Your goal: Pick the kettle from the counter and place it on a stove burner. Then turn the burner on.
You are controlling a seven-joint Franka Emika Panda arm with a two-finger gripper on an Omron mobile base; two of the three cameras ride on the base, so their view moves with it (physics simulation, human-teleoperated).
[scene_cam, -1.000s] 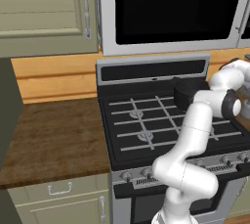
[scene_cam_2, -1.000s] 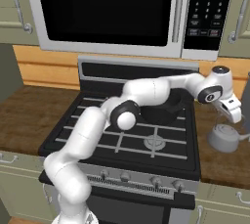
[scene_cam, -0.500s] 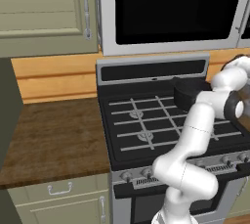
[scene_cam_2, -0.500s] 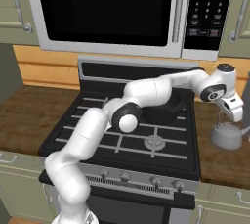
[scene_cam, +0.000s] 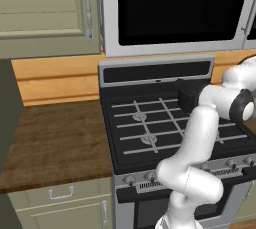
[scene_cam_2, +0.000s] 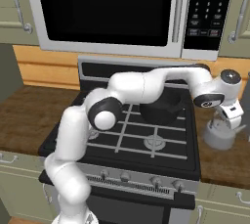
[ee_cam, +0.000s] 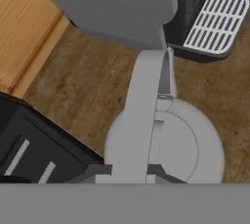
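Note:
The kettle (scene_cam_2: 219,136), squat and shiny grey, stands on the brown counter (scene_cam_2: 229,162) just right of the black range. From above its lid (ee_cam: 178,145) shows, with the thin arched handle (ee_cam: 141,115) crossing it. My gripper (scene_cam_2: 233,120) is right over the kettle. Its two dark fingertips (ee_cam: 100,173) press against both sides of the handle, shut on it. The nearest stove burner (scene_cam_2: 155,143) lies at the front, left of the kettle. Two more burner rings (scene_cam: 148,138) sit on the range's left half.
A large black pot (scene_cam_2: 161,106) occupies the back right burner, close to my forearm. Behind the kettle stands a grey coffee machine (ee_cam: 117,8) with a slotted drip tray (ee_cam: 215,22). Knobs (scene_cam_2: 139,182) line the range front. A microwave (scene_cam_2: 112,12) hangs overhead.
The hand has come down over the kettle and its fingers now hug the handle. The kettle looks slightly further left than before.

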